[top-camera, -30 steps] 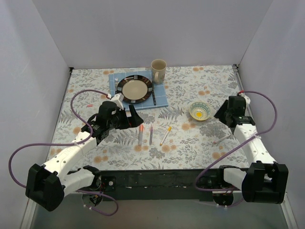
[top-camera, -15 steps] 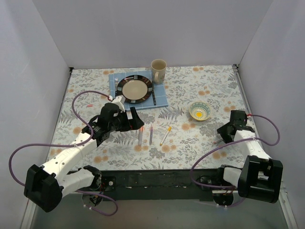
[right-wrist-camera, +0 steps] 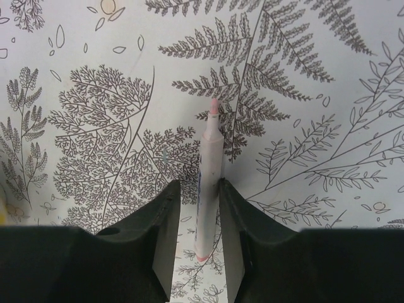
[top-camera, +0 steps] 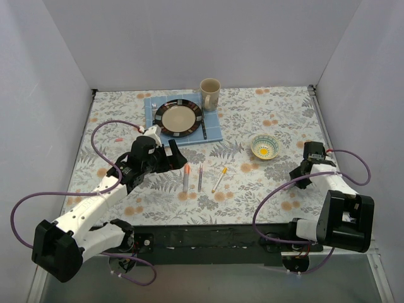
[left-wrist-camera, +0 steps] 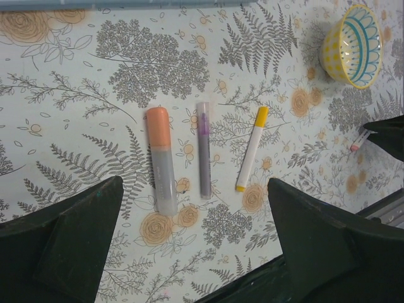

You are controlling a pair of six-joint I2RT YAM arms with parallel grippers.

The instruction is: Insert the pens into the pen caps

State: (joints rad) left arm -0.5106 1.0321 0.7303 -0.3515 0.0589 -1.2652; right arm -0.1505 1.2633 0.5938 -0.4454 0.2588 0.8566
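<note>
Three pens lie side by side mid-table: orange [top-camera: 186, 178], purple [top-camera: 200, 178] and yellow [top-camera: 219, 179]. In the left wrist view the orange pen [left-wrist-camera: 161, 161] wears a fat orange cap, the purple pen [left-wrist-camera: 204, 151] lies in the middle, and the yellow pen [left-wrist-camera: 251, 149] has a yellow cap. My left gripper [top-camera: 170, 154] [left-wrist-camera: 194, 189] hangs open and empty above them. My right gripper [top-camera: 303, 173] [right-wrist-camera: 199, 184] is low on the table, its jaws narrowly open astride the pink pen [right-wrist-camera: 208, 170]. The right finger touches it and a gap shows at the left finger [right-wrist-camera: 167, 214]. The pink tip points away.
A yellow-blue bowl [top-camera: 264, 146] stands beyond the right gripper. A plate [top-camera: 179, 117] with fork and knife on a blue mat and a mug [top-camera: 210, 93] stand at the back. A small pink piece [top-camera: 120, 137] lies far left; I cannot tell what it is. Purple cables loop beside both arms.
My right arm has swung towards the near right and come down, so its fingers now straddle the pink pen. My left gripper has shifted only slightly. The three pens have not moved.
</note>
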